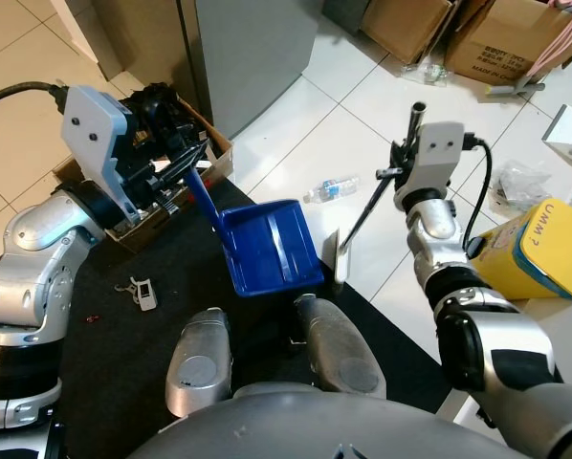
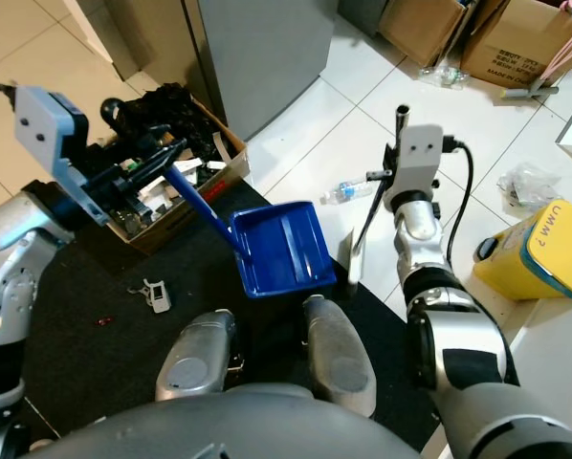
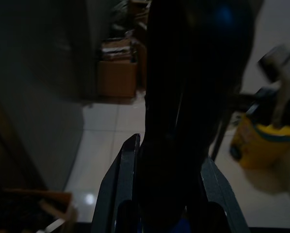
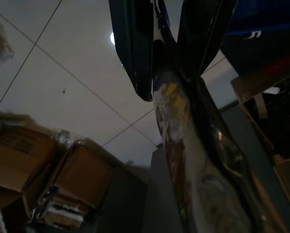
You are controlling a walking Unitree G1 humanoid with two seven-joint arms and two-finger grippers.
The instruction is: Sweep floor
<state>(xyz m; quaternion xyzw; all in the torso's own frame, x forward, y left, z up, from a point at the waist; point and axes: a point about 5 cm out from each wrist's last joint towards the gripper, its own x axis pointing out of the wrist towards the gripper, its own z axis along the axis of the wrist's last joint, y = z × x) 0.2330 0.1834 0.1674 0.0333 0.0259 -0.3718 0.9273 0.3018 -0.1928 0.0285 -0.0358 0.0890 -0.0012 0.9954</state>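
Blue dustpan hangs over the black mat's edge, its handle pinched in the left gripper; the left wrist view is dim but still shows the boxes and tiles. One broom, its head in plain view just right of the pan, is clamped by the right gripper, and one plastic bottle lies on the white tiles.

The blue plastic dustpan looks smooth and a little shiny. The white floor tiles are glossy. The black floor mat looks dull and soft like cloth. The brown cardboard boxes are matt paper. The robot's silver arms look like shiny metal. The clear plastic bottle shines.
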